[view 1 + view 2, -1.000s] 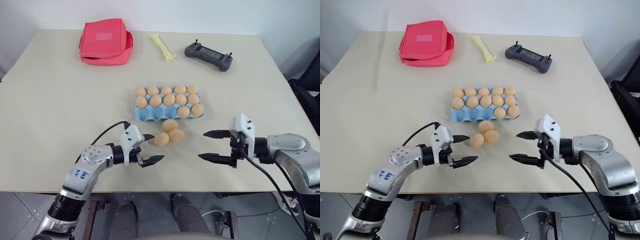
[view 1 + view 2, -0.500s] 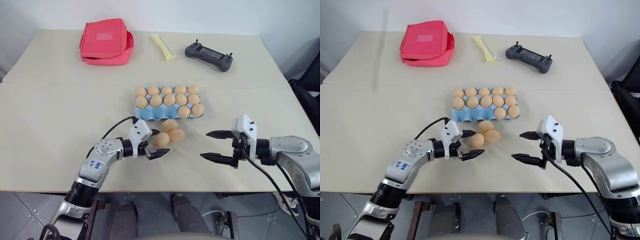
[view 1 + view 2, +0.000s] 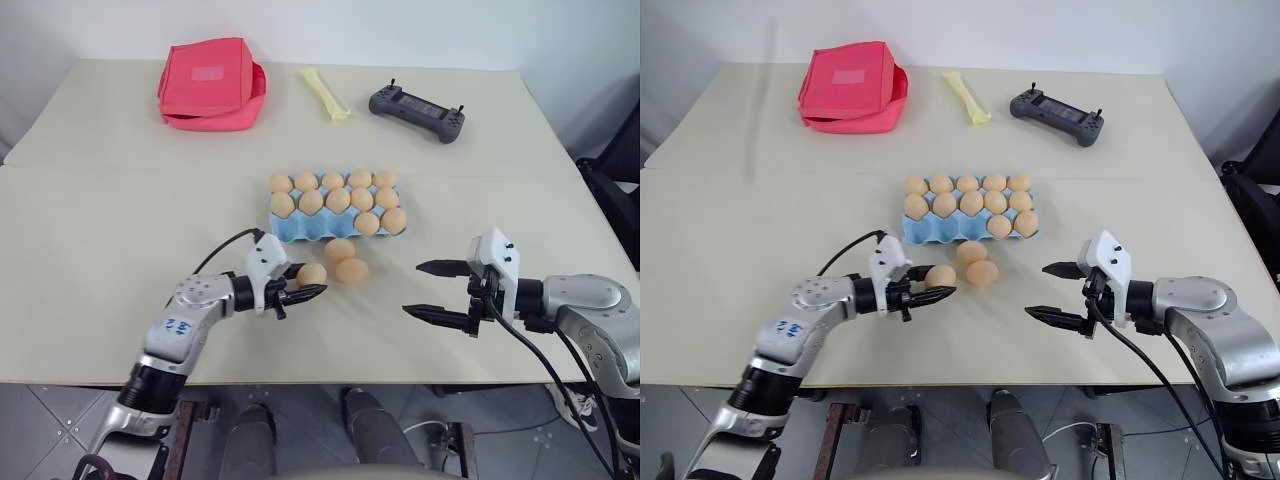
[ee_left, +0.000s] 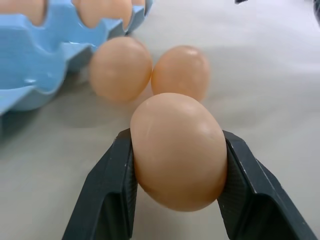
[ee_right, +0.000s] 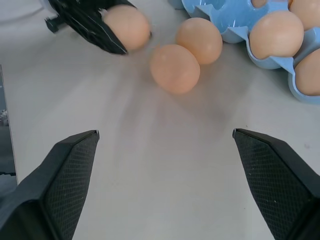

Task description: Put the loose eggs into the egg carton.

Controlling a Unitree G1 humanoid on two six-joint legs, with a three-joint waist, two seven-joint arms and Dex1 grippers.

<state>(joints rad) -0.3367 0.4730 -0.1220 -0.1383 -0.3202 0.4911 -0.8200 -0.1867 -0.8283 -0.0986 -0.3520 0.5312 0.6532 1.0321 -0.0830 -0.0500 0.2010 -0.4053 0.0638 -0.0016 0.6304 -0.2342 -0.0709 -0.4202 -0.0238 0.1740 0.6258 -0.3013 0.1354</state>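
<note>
Three loose eggs; twelve eggs in carton; one pouch; one controller.

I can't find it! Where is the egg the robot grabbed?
The small tan-orange egg sits pinched in the left claw, on the near side of the light blue moulded egg carton, left of two loose eggs.

Between the right gripper's wide-apart fingers lie two loose eggs beside the egg carton.

Beige table: blue egg carton, two loose eggs, red pouch, yellow packet, grey controller.
</note>
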